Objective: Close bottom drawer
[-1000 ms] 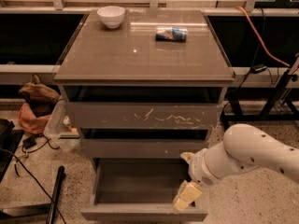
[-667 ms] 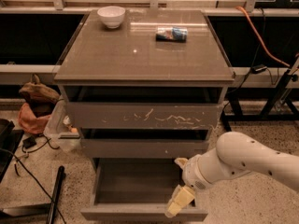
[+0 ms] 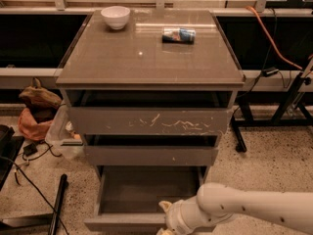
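The bottom drawer is pulled well out at the foot of the cabinet, with its shallow box exposed, so it is not closed yet. The gripper is low at the drawer's front edge, right of the middle. It is wide open. By my judgement, the whole inward push is still to do.

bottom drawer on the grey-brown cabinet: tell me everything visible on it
The bottom drawer, narrowest of three grey-brown handleless ones, looks like laminated board. It is pulled out, showing a shallow box interior with nothing visible inside and a plain flat front. It sits under the mid-sized drawer, above the speckled floor. The cream gripper is at its front edge; contact cannot be told.
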`<state>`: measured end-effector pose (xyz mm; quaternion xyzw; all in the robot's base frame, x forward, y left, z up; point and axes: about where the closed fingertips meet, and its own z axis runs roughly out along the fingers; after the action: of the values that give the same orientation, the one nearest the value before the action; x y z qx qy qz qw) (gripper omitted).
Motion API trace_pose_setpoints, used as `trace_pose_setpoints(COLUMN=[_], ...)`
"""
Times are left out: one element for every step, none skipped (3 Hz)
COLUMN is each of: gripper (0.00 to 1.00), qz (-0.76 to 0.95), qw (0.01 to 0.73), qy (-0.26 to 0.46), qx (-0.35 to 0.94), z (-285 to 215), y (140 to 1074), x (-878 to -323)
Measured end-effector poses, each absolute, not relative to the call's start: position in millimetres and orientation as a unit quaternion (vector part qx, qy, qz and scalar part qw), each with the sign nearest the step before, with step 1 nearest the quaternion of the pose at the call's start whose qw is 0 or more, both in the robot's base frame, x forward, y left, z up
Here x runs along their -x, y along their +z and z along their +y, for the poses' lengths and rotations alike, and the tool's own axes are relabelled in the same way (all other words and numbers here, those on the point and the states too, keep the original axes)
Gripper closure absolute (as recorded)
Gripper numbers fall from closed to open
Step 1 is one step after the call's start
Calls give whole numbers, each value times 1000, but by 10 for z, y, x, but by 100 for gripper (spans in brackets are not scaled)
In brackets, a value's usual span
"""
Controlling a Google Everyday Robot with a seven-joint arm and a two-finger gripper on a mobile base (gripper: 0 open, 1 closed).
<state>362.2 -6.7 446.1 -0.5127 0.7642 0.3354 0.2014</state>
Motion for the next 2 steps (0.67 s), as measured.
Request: trace_pose_setpoints(gripper=[0, 0], qz=[775, 779], qw=[206, 190], qy=[345, 371], qx=[488, 469], z=[192, 318], y=[3740, 3480], x=[-3656, -3436])
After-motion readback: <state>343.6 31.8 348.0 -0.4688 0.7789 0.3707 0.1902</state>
